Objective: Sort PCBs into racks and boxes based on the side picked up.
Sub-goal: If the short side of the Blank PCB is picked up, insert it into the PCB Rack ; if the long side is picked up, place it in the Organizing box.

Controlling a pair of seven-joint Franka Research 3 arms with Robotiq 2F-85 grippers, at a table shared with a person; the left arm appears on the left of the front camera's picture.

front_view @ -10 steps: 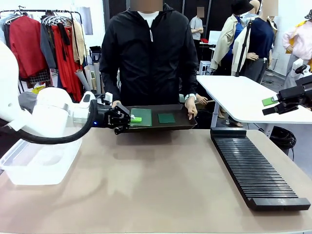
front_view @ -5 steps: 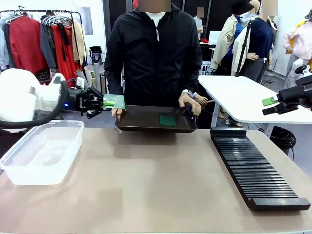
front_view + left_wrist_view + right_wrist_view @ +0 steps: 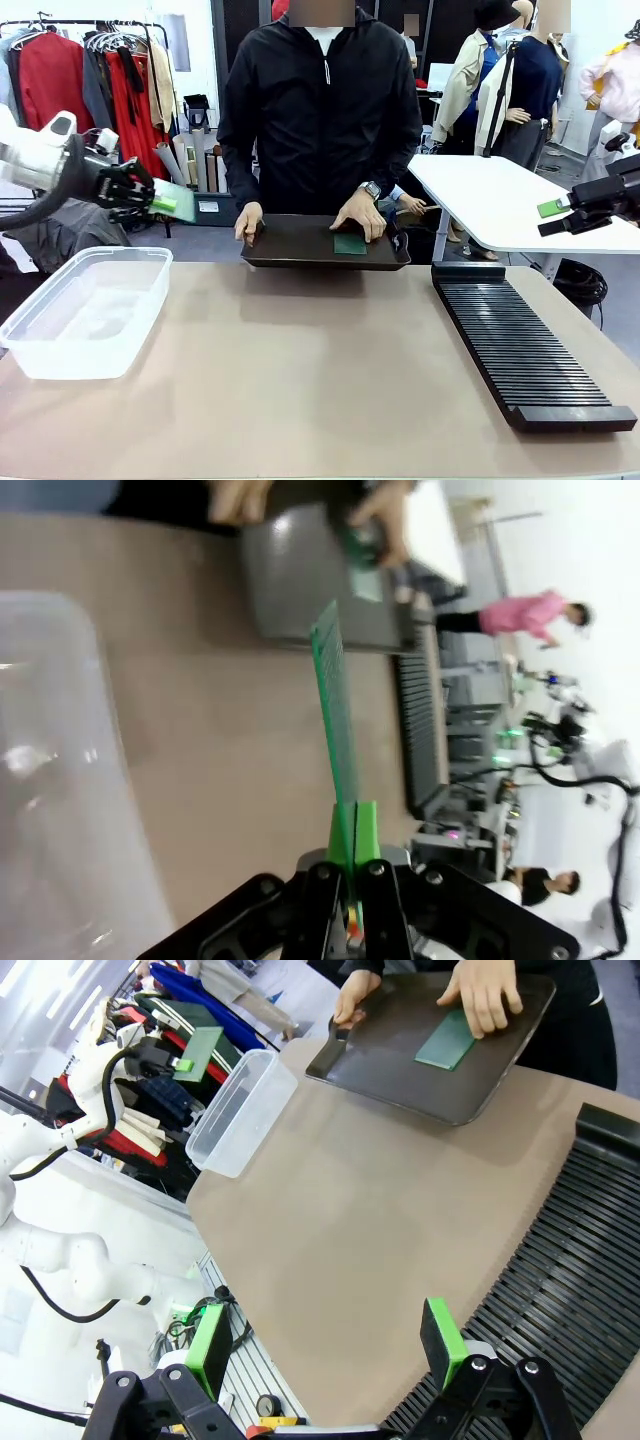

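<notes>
Tan surface (image 3: 300, 390) carries a clear box (image 3: 100, 256) at the left, a slotted rack (image 3: 520, 340) at the right and a black tray (image 3: 300, 250) at the far edge.

Left end effector (image 3: 160, 200): I find it shut on one PCB (image 3: 181, 206), pinched at one short edge between the green pads and held in the air at the far left, above and beyond the box's far end. In the left wrist view the PCB (image 3: 335, 720) shows edge-on, its long axis running straight out from the end effector (image 3: 352, 845); in the front view the free end points right, towards the tray.

Right end effector (image 3: 325, 1345): jaws wide apart, holding nothing, hanging over the rack's near end.

A second PCB (image 3: 349, 244) lies flat on the tray, long axis roughly front to back, with a person's hand (image 3: 360, 212) resting on it.

Handling, as I judge it: thin, stiff and light; an edge pinch suffices. Flexing or a hard drop into the box could mark it.
</notes>
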